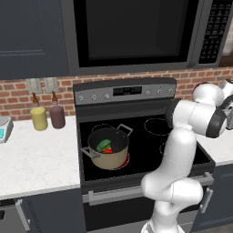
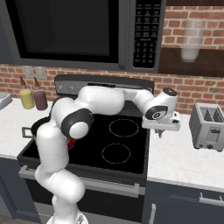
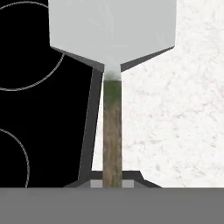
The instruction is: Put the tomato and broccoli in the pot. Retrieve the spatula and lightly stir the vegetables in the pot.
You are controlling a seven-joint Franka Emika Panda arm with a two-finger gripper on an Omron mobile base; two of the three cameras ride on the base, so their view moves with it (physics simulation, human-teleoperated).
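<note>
The tan pot (image 1: 108, 146) stands on the stove's front left burner, and the green broccoli (image 1: 103, 145) and the red tomato (image 1: 108, 151) lie inside it. My arm reaches right, past the stove's edge, over the white counter. There my gripper (image 2: 161, 132) is shut on the spatula's thin handle (image 3: 112, 140). In the hand view the handle runs up from between my fingertips (image 3: 112, 183) to the flat light-grey blade (image 3: 113, 30), which hangs over the seam between the black cooktop and the counter. The arm hides most of the pot (image 2: 36, 127) in the right base view.
A toaster (image 2: 209, 126) stands on the counter right of my hand. A yellow bottle (image 1: 38, 118) and a maroon bottle (image 1: 57, 115) sit left of the stove. The microwave (image 2: 83, 30) hangs above the cooktop (image 2: 122, 144). A glass jar (image 2: 190, 40) is on a shelf.
</note>
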